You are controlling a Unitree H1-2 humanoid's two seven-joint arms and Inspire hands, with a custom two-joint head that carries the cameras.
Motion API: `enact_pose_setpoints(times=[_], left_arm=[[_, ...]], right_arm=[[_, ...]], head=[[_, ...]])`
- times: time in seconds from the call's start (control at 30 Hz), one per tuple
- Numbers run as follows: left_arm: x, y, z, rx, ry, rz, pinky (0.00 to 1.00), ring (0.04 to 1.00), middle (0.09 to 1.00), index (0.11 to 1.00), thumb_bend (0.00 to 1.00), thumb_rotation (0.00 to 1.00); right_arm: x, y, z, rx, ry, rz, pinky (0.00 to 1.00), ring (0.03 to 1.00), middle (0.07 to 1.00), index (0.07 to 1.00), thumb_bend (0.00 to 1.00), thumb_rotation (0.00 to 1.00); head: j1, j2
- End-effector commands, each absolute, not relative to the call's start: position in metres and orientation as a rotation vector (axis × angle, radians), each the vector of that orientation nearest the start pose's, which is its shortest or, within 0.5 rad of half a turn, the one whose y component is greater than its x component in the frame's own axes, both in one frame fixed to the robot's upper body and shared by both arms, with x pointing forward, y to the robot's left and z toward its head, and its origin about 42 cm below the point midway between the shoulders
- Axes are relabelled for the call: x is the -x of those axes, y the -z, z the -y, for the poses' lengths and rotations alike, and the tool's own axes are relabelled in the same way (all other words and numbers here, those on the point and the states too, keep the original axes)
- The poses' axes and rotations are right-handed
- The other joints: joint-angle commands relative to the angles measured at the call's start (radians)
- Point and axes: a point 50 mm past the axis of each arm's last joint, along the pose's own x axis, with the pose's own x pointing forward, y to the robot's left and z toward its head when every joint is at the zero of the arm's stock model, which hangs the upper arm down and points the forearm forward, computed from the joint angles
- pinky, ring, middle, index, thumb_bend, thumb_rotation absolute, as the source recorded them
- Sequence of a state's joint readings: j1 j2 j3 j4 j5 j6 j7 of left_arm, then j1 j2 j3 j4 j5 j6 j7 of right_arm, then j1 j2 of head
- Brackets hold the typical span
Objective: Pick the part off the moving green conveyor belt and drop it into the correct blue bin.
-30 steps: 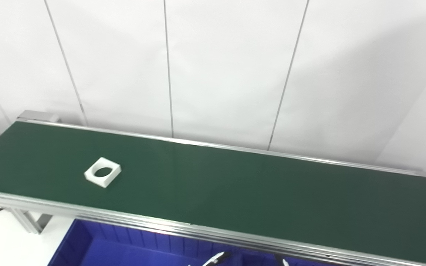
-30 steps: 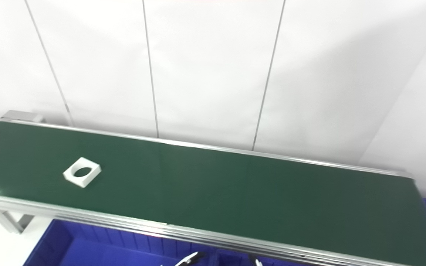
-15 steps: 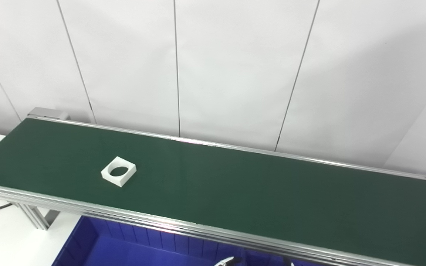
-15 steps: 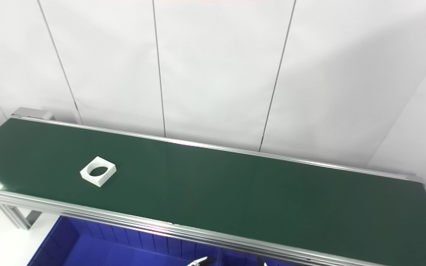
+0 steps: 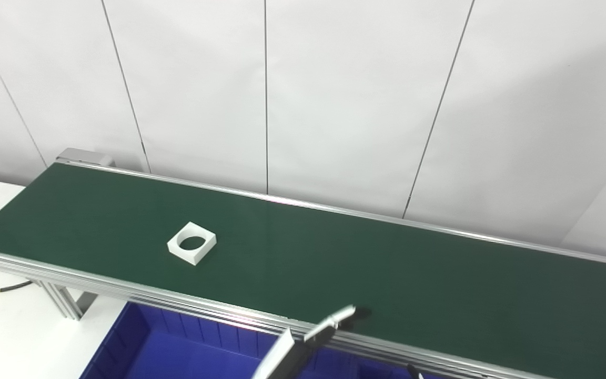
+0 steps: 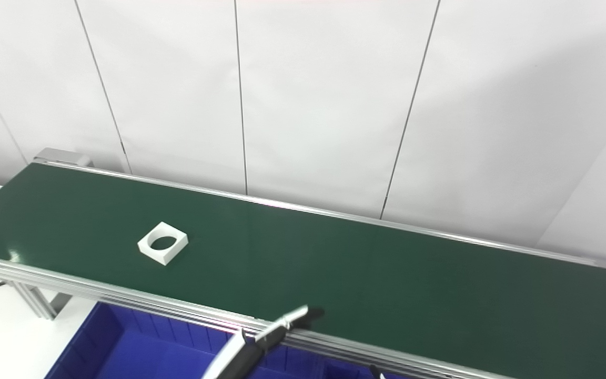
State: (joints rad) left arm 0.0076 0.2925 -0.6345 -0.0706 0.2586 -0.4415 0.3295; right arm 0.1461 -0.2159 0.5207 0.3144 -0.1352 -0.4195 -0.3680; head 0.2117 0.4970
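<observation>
Green conveyor belt [image 5: 387, 273] before white panelled wall [image 5: 334, 95]

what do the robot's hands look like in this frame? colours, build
Little shows. One hand: slim silver-white finger with a black tip, over a darker link and a pale segment below. At the bottom edge, another white tip. No cables or markings visible.

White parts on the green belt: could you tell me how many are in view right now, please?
1. A single white part, a square block with a round hole, lies on the conveyor belt toward its left end. No others show on the visible belt.
</observation>
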Motion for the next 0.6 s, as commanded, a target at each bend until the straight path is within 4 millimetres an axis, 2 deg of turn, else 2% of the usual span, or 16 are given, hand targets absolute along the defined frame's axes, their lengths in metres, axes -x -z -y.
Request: enact_pose_setpoints(times=[0.0,0.13,0.23,0.27,0.3,0.37,0.57], left_arm=[[-0.241,-0.131,-0.153,-0.326,0.393,0.627,0.86,0.929,0.942,0.895,0.84,0.82],[-0.268,-0.149,-0.164,-0.483,0.357,0.728,0.93,0.959,0.969,0.939,0.84,0.88],[-0.285,-0.161,-0.172,-0.657,0.353,0.771,0.97,0.984,0.996,0.968,0.82,0.87],[-0.289,-0.164,-0.175,-0.701,0.356,0.773,0.99,0.991,0.999,0.967,0.81,0.81],[-0.295,-0.167,-0.179,-0.751,0.357,0.776,1.00,0.993,1.000,0.966,0.81,0.78],[-0.306,-0.173,-0.185,-0.830,0.352,0.788,0.97,0.968,0.975,0.947,0.80,0.67],[-0.326,-0.187,-0.195,-0.982,0.335,0.802,0.96,0.954,0.948,0.932,0.80,0.54]], right_arm=[[-0.187,-0.003,0.180,0.248,-0.195,0.059,1.00,1.000,1.000,0.990,0.91,1.00],[-0.188,-0.004,0.179,0.247,-0.194,0.066,1.00,1.000,1.000,0.997,0.88,1.00],[-0.189,-0.005,0.178,0.243,-0.192,0.069,1.00,1.000,1.000,0.998,0.87,1.00],[-0.189,-0.005,0.178,0.242,-0.192,0.069,1.00,1.000,1.000,0.996,0.86,1.00],[-0.189,-0.005,0.178,0.241,-0.191,0.069,1.00,1.000,1.000,0.996,0.86,1.00],[-0.189,-0.005,0.178,0.242,-0.187,0.068,1.00,1.000,1.000,0.992,0.86,1.00],[-0.192,-0.005,0.180,0.247,-0.186,0.071,1.00,1.000,0.994,0.984,0.85,1.00]], head=[[-0.001,0.000],[-0.012,0.010],[-0.020,0.014],[-0.023,0.014],[-0.025,0.013],[-0.026,0.011],[-0.020,0.011]])
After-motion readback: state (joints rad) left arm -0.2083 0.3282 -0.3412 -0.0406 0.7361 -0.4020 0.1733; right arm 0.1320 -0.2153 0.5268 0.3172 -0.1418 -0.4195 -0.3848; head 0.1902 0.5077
